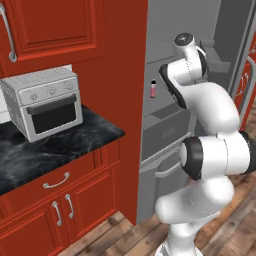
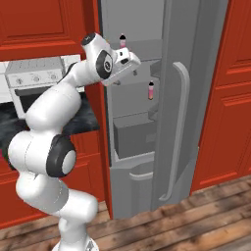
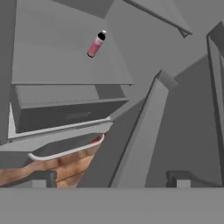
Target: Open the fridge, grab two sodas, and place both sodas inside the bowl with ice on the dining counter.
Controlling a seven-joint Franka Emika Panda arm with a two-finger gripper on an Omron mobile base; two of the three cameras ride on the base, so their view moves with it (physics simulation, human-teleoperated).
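The fridge (image 2: 196,73) stands open, its door swung to the right. One soda (image 2: 151,90) with a dark cap and pink body stands on a middle shelf, seen too in the left base view as the soda (image 1: 153,88) and in the hand view as the soda (image 3: 96,43). A second soda (image 2: 122,40) stands on the shelf above. My gripper (image 2: 126,77) is open and empty out in front of the fridge's opening, short of the shelves, between the two sodas in height. Its fingertips (image 3: 43,178) frame the fridge interior. The bowl and the dining counter are out of view.
A white toaster oven (image 1: 45,102) sits on a black counter (image 1: 50,145) left of the fridge, above red drawers. The open door's long bar handle (image 2: 180,132) hangs at the right. A grey bottom drawer (image 2: 132,135) lies below the shelves. Red cabinets flank both sides.
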